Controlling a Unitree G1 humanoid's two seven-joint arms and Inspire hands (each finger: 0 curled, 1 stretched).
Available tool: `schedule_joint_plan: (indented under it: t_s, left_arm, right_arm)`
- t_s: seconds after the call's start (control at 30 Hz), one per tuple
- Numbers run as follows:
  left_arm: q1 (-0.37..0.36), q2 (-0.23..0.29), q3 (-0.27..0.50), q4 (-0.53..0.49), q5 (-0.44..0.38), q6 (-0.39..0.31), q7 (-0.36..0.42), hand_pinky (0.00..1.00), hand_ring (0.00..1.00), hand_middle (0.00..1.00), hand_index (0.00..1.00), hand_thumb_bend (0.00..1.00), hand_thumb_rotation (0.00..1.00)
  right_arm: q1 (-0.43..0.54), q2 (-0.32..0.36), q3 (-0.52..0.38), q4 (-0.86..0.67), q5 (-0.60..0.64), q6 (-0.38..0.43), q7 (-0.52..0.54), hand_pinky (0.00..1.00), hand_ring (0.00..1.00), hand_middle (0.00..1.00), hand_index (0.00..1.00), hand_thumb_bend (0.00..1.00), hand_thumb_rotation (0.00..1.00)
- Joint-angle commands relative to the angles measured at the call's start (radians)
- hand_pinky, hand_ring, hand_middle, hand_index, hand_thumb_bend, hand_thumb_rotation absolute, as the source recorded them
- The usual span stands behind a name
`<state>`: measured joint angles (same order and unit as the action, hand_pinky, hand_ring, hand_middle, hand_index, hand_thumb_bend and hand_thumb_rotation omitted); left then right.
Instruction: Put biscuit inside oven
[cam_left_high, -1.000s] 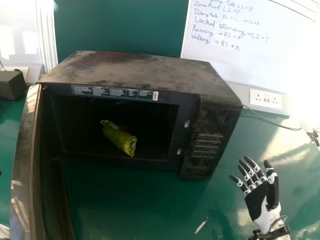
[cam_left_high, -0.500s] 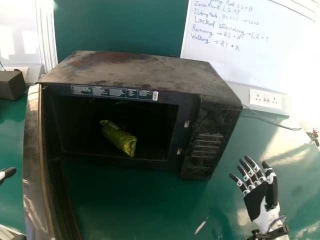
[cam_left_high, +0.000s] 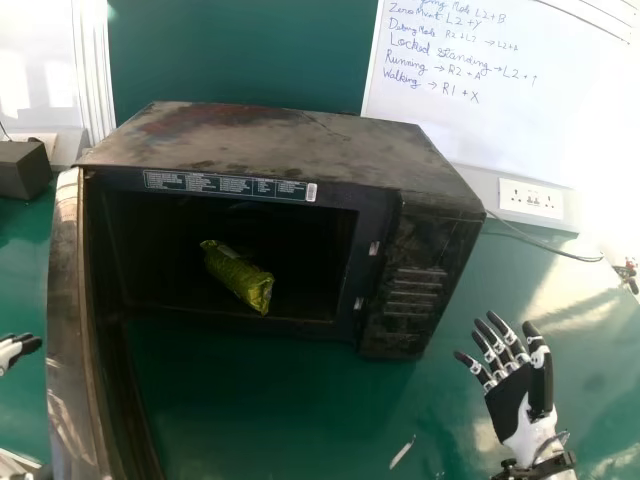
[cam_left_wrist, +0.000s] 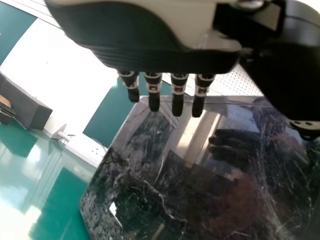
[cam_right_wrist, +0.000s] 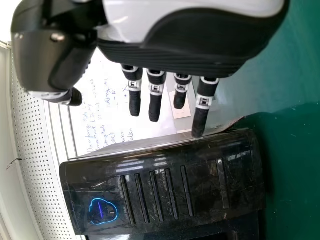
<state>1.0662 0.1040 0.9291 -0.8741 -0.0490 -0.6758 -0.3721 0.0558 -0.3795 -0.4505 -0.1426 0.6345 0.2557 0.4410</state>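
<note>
Green-wrapped biscuit (cam_left_high: 238, 277) lies inside the oven (cam_left_high: 270, 145), left fingers (cam_left_high: 27, 345) and right fingers (cam_left_high: 511, 339) straight.

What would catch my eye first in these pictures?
Probably the bright yellow-green biscuit packet, lying inside the dark, open oven in the middle of the head view. Next, likely the black-and-white right hand, its fingers spread over the green table at the lower right. Behind, a whiteboard carries handwriting.

One oven (cam_left_high: 290, 150), one biscuit packet (cam_left_high: 238, 278), two hands (cam_left_high: 515, 395), one written-on whiteboard (cam_left_high: 500, 125), one box (cam_left_high: 20, 170)
</note>
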Motion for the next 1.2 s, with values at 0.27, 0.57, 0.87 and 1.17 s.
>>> schedule_joint_plan:
  t_s: [0.27,0.57,0.87,1.17]
  left_arm:
    - [-0.031,0.083,0.023,-0.029,0.014,0.046,-0.030,1.00,1.00,1.00,0.94,0.73,1.00]
    - [-0.062,0.128,0.038,-0.045,0.019,0.096,-0.046,1.00,1.00,1.00,0.96,0.73,1.00]
    - [-0.112,0.170,0.046,-0.047,0.027,0.133,-0.062,1.00,1.00,1.00,0.94,0.74,0.98]
    - [-0.166,0.219,0.048,-0.047,0.045,0.168,-0.080,1.00,1.00,1.00,0.95,0.75,0.96]
  right_arm:
    - [0.001,0.004,0.004,-0.018,-0.011,0.000,-0.015,0.68,0.88,0.92,0.93,0.64,0.89]
    - [0.000,0.004,0.005,-0.018,-0.006,0.000,-0.006,0.67,0.91,0.93,0.93,0.65,0.90]
    - [-0.002,0.006,0.007,-0.018,-0.014,-0.004,-0.013,0.64,0.91,0.92,0.92,0.64,0.89]
    - [-0.003,0.007,0.005,-0.017,-0.007,0.001,-0.005,0.64,0.92,0.92,0.91,0.64,0.89]
